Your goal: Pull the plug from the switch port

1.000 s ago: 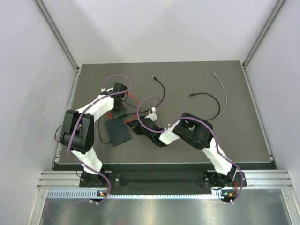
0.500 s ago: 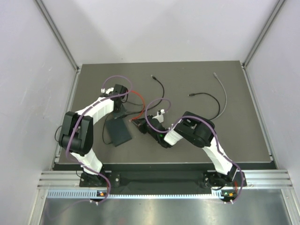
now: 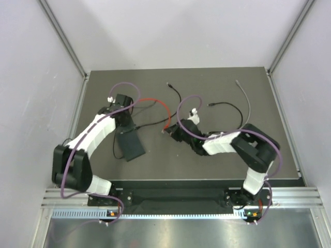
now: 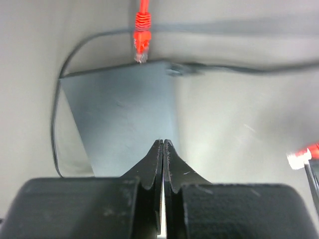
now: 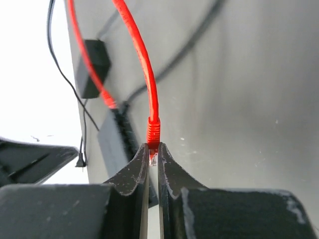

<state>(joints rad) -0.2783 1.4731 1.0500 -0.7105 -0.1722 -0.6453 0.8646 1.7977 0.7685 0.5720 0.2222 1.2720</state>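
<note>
Matt dark-grey switch (image 4: 122, 119), glossy red plastic cable (image 5: 141, 57), scuffed matt black fingers (image 5: 130, 174)

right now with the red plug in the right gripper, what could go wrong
The right gripper pinches the red plug only at its tip, so it could slip. The red cable loops back toward the switch; pulling further might drag it. The left gripper is shut over the switch, and I cannot tell that it pins it.
</note>
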